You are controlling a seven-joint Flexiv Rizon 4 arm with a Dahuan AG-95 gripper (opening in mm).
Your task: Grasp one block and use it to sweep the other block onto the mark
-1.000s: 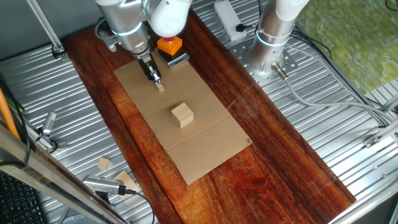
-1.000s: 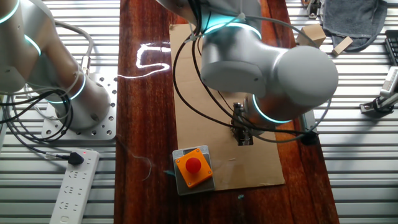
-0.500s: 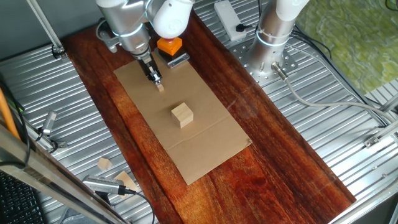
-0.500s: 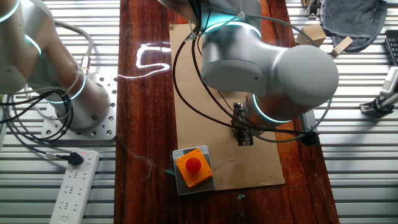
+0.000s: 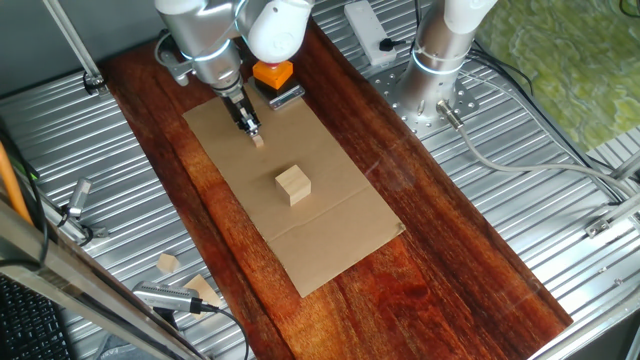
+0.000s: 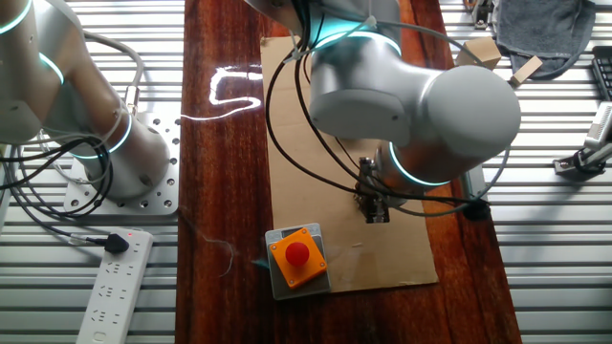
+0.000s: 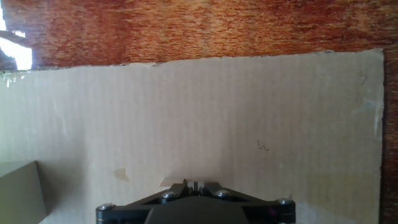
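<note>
The tiny tan block sits at the tips of my gripper on the cardboard sheet. The jaws stand almost closed, with the block pinched between them. In the hand view my gripper shows a pale sliver of the block beside the fingers. The bigger pale wooden cube stands apart, mid-sheet, and shows at the lower left of the hand view. In the other fixed view my gripper is low over the sheet and the arm hides the cube. A faint pencil squiggle marks the cardboard.
An orange box with a red button stands just behind my gripper, at the sheet's far end; it also shows in the other fixed view. Wooden scraps lie off the board at the left. A second arm's base stands at the right.
</note>
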